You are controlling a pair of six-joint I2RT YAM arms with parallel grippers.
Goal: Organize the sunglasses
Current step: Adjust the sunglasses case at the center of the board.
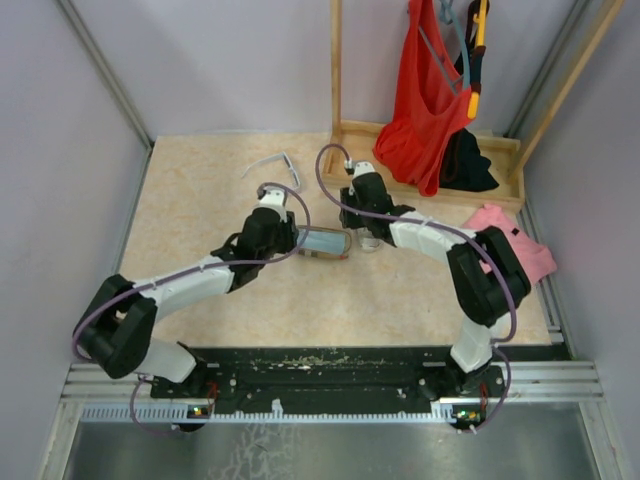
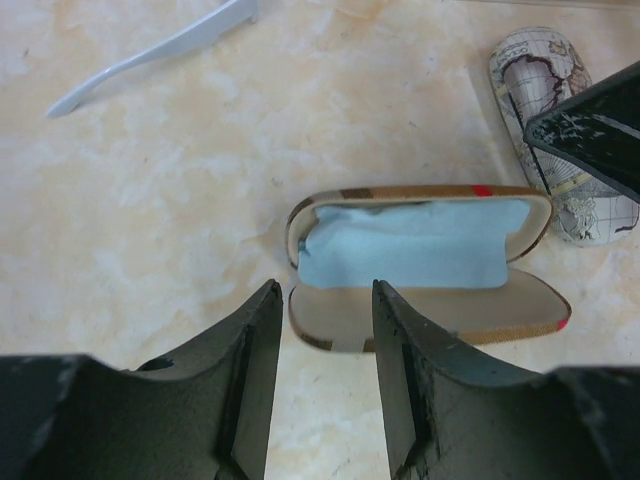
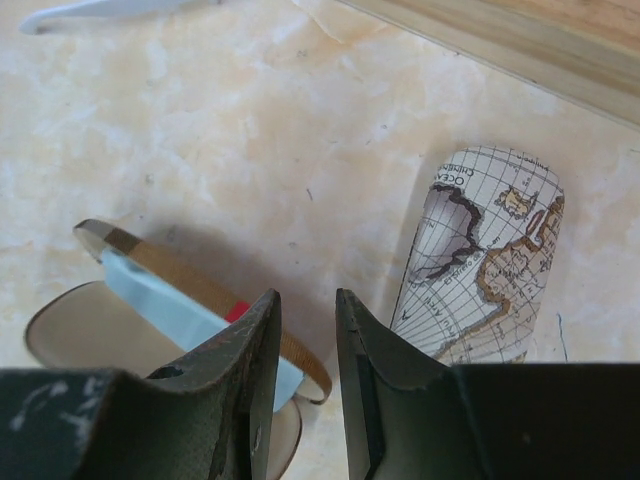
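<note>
Tabletop [image 1: 190,200], white sunglasses [image 1: 268,161] near far edge

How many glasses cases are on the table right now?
2. The open brown-striped case, blue cloth inside, lies mid-table; the closed map-print case lies just to its right. Others may be hidden under the arms.

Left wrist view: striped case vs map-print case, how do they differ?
The striped case lies open, a light blue cloth inside; the map-print case is shut. The striped case is banded tan and brown; the map-print case is pale with map lines. Both are oblong and lie flat on the table.
</note>
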